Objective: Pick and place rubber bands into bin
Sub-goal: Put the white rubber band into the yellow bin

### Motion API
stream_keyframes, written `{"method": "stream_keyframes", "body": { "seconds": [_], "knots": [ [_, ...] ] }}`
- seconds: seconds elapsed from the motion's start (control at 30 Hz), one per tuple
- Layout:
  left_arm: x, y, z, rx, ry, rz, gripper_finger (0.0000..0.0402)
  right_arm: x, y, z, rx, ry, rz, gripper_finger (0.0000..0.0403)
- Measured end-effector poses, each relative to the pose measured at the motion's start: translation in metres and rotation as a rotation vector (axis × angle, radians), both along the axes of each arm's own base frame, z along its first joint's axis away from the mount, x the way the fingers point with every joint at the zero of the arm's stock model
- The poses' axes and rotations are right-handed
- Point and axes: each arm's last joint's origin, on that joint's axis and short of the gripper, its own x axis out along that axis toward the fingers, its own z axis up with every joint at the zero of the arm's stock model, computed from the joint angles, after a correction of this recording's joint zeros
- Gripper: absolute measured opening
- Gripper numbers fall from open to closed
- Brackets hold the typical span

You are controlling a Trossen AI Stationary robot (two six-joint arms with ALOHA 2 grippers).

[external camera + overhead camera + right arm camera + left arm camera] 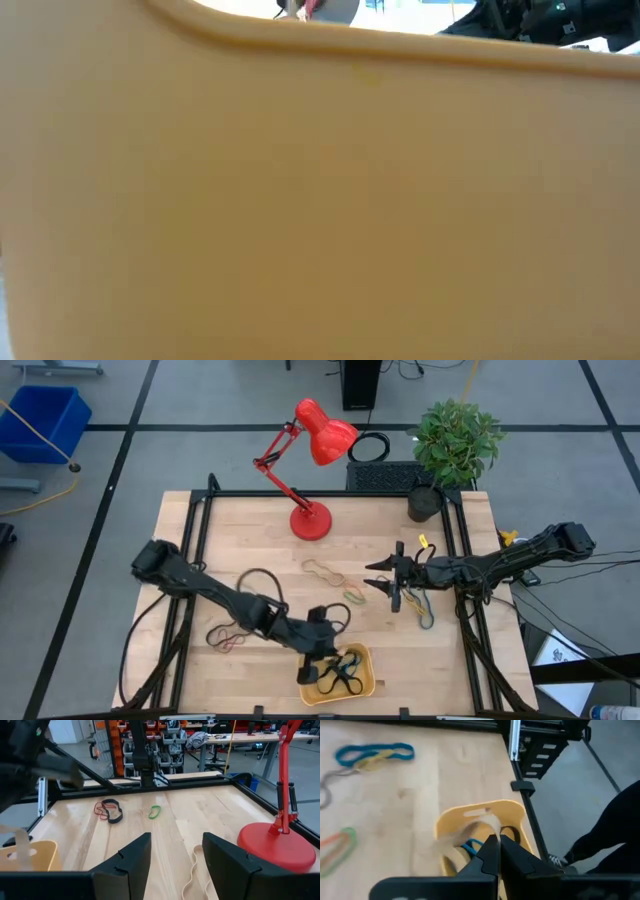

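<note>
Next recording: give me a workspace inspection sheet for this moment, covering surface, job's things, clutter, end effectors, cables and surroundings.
Surface: wooden table, bare light planks in a black frame.
Job's things: yellow bin at the table's near edge with several bands inside; loose rubber bands on the wood, including a tan one, a green one and a reddish-black bunch.
Clutter: red desk lamp and potted plant at the far edge.
End effectors: left end effector shut over the bin, a tan band blurred at its tip; right end effector open, holding nothing, above the tan band.
Cables: black cable loop beside the left arm.
Surroundings: blue bin on the floor; workbenches behind.
</note>
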Motion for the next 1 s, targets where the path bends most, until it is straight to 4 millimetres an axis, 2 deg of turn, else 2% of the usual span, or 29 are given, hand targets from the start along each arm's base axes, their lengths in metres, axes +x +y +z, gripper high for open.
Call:
{"method": "stream_keyframes", "body": {
  "seconds": [0.2, 0.43, 0.6, 0.83, 1.0],
  "knots": [
    [0.010, -0.013, -0.030, -0.063, 0.078, -0.004, 0.0008, -0.001, 0.000, -0.003, -0.006, 0.028, 0.001, 0.0175],
    [0.014, -0.023, -0.054, -0.106, 0.159, -0.001, 0.0008, -0.001, 0.000, -0.003, -0.006, 0.031, 0.001, 0.0172],
    [0.013, -0.025, -0.063, -0.142, 0.218, 0.018, 0.0016, -0.001, 0.000, -0.003, -0.006, 0.031, 0.001, 0.0175],
    [0.008, -0.024, -0.067, -0.188, 0.311, 0.098, 0.0006, -0.001, 0.000, -0.003, -0.007, 0.035, 0.001, 0.0172],
    [0.008, -0.024, -0.067, -0.220, 0.326, 0.132, 0.0041, -0.001, 0.000, -0.003, -0.007, 0.037, 0.001, 0.0174]
  ]
}}
